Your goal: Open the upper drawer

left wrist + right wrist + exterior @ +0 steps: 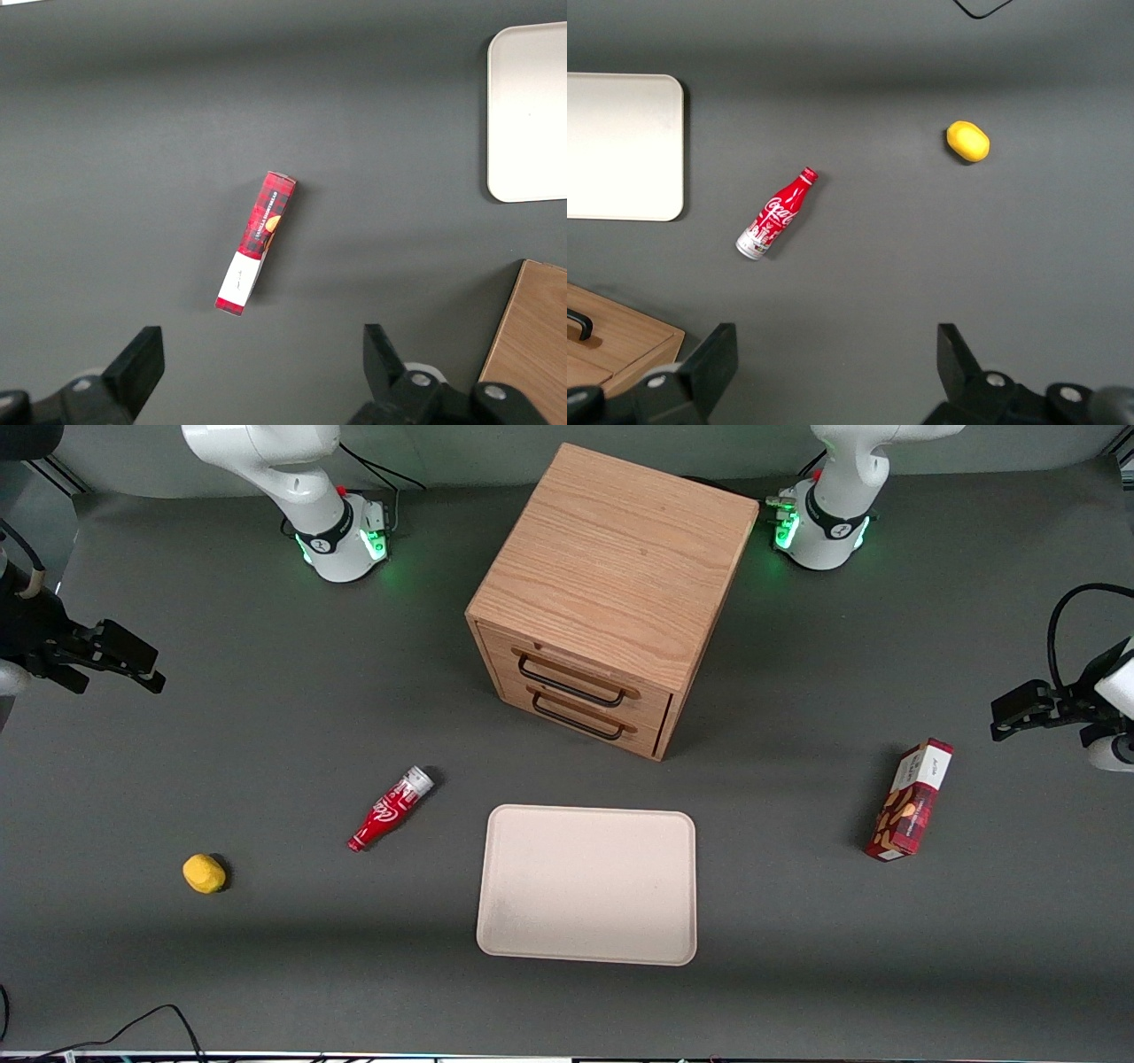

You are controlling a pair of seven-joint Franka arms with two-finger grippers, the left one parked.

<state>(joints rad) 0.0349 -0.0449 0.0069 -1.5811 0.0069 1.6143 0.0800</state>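
Well apart from the shut light-oak upper drawer (580, 674), the black two-finger gripper (133, 664) is hanging spread open; the drawer's stiff thin black wire handle (571, 681) is likely offering the firmest hold.

Your grey table (266, 717), cabinet (611, 593) in the middle.
Nearer the camera than the cabinet: tray (587, 884), bottle (390, 810), lemon (204, 873), box (910, 801); gripper (124, 660) hovers at the working arm's end.

Front overhead, wrists downward, sharing tray (496, 886)
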